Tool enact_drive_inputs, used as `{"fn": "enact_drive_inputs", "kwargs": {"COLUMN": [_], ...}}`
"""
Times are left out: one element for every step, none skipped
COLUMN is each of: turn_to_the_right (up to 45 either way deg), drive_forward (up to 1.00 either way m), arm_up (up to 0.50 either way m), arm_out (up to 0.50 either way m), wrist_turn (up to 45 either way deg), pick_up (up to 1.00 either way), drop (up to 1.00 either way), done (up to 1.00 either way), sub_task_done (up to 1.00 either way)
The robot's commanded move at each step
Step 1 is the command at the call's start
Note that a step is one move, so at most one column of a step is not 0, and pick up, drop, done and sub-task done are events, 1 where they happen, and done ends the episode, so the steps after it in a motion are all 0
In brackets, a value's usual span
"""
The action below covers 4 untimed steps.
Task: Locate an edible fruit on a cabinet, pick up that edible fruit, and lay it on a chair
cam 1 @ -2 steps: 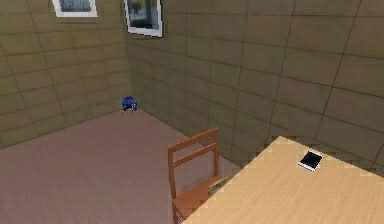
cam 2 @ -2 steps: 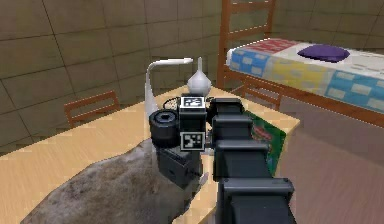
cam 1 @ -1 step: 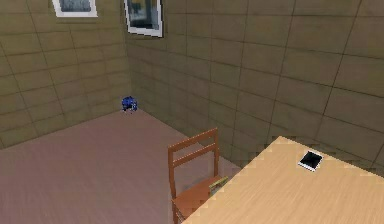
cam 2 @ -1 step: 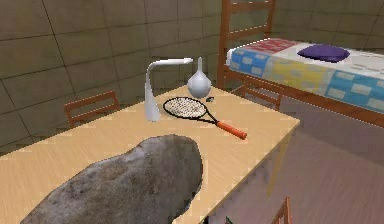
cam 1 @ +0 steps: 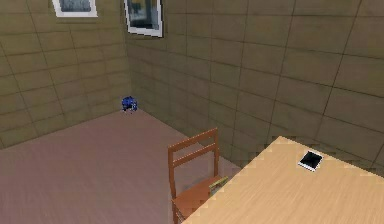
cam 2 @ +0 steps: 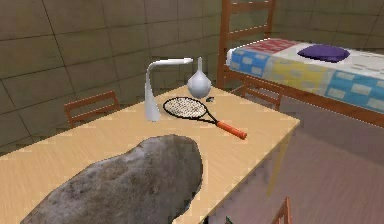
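Arm side view first: I can't tell what state the claw is in from these shots, so no guessing there. Working outward, closest in is a grey-brown lump (cam 2: 130, 185) lying on the table (cam 2: 262, 132). Past it are a racket (cam 2: 205, 113) lying flat, a white lamp (cam 2: 152, 90) and a pale vase (cam 2: 198, 78) just beside each other. A chair (cam 2: 92, 105) is tucked in at the table's far side, and a bunk bed (cam 2: 300, 68) sits well apart off to the arm side view's right.

The forward view has a chair (cam 1: 195, 165) pushed against the table edge (might be the same one, can't tell). There's also a phone (cam 1: 311, 160) on the tabletop and some small blue thing (cam 1: 130, 104) on the floor in the far corner.

As for the fruit, I can't place it, nor a cabinet, so which way it lies from the claw is an open question. My read is the task is at the searching stage: the next move calls for turning the base to find a cabinet, and no drop-off spot is in view yet
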Motion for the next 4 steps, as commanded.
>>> {"fn": "enact_drive_inputs", "kwargs": {"turn_to_the_right": [0.0,0.0,0.0,0.0], "drive_forward": [0.0,0.0,0.0,0.0], "arm_up": [0.0,0.1,0.0,0.0], "arm_out": [0.0,0.0,-0.08,0.0], "wrist_turn": [0.0,0.0,0.0,0.0], "pick_up": [0.0,0.0,0.0,0.0], "drop": [1.0,0.0,0.0,0.0], "done": [0.0,0.0,0.0,1.0], "sub_task_done": [0.0,0.0,0.0,0.0]}}
